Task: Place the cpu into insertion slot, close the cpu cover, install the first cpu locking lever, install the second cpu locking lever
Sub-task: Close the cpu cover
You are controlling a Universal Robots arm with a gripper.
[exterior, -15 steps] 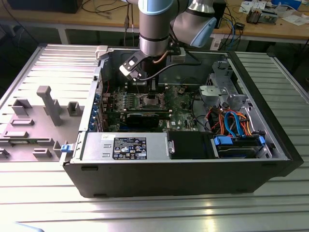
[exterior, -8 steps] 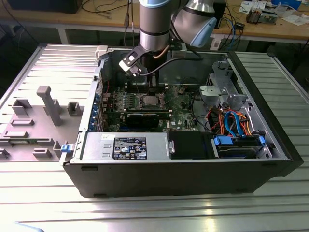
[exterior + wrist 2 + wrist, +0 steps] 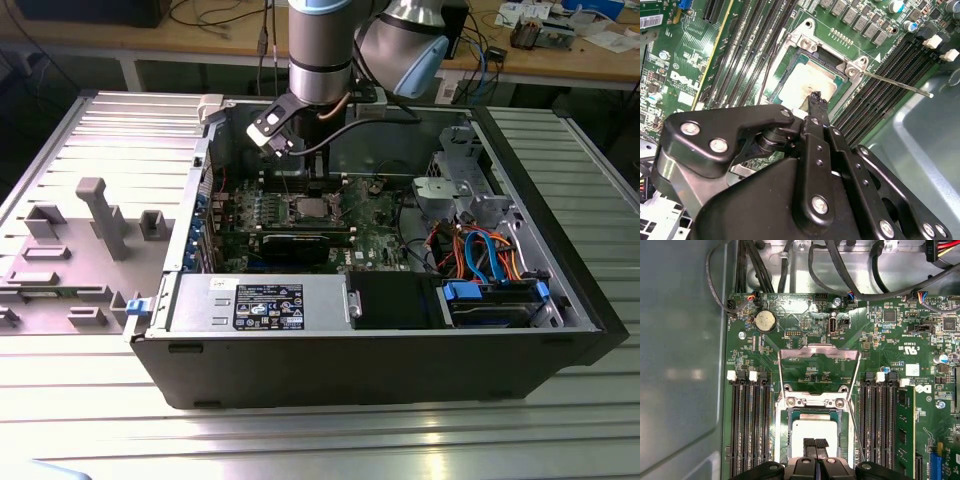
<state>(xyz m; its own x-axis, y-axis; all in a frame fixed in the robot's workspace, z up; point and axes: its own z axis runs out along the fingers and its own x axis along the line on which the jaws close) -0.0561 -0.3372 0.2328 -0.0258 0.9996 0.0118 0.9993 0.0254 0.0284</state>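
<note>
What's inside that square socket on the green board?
The cpu lies in the insertion slot, silver top up, and the cpu cover is swung open off it. The gripper hides part of the chip's top, and the chip covers the slot's floor.

This is a robotics lab or workshop. In the exterior view, a robot arm (image 3: 320,50) hangs over an opened computer (image 3: 380,350), its motherboard (image 3: 300,215) bared, lying on a ribbed metal worktop (image 3: 300,440). At nine o'clock sits a grey fixture plate (image 3: 70,260) of moulded holders. At twelve o'clock, wooden worktops (image 3: 120,45) carry loose cables (image 3: 215,12) and small clutter (image 3: 540,25).
</note>
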